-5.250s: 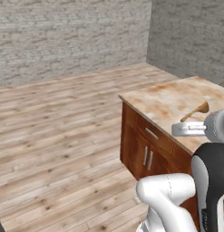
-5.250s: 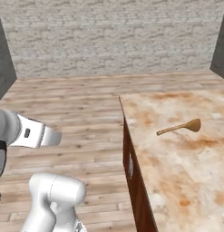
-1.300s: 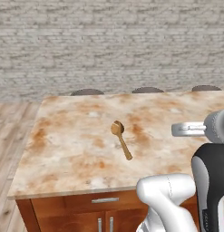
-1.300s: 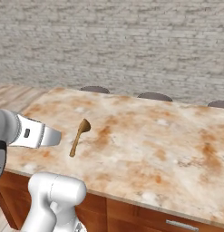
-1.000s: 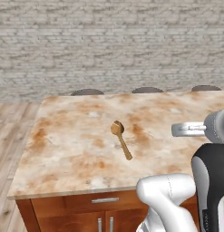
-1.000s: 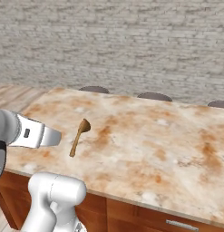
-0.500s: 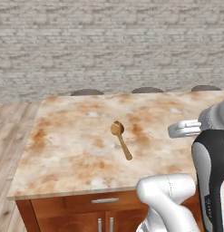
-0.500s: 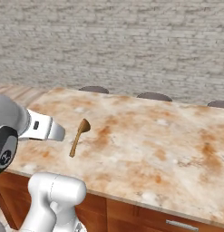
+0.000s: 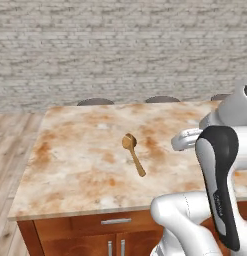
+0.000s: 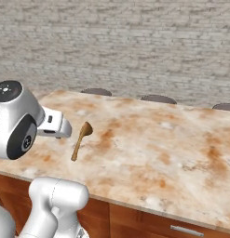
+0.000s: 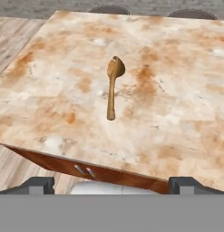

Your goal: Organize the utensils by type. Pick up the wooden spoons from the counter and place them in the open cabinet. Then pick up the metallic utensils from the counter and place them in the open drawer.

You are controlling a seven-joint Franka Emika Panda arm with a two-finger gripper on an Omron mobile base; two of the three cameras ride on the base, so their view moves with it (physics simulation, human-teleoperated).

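One wooden spoon (image 9: 135,157) lies on the beige marbled counter (image 9: 80,150), bowl toward the far edge and handle toward me. It shows again in the right base view (image 10: 80,142) and in the hand view (image 11: 112,93). My gripper (image 11: 112,185) hangs above and short of the counter's near edge, looking down at the spoon. Its fingertips (image 11: 38,185) stand far apart with nothing between them, well clear of the spoon. The metallic utensils, the open cabinet and the open drawer are out of view.
A shut drawer front with a silver handle (image 9: 115,220) and door handles (image 9: 110,247) sit below the counter's near edge. Dark round stool tops (image 9: 95,101) (image 10: 158,98) line the far edge. A brick wall (image 9: 120,50) stands behind, and wooden floor (image 9: 15,135) lies to the left.
The base drove round to face the counter's long side, then stopped. In the last second the arm lifted and its hand swung in toward the spoon. The spoon has not moved.
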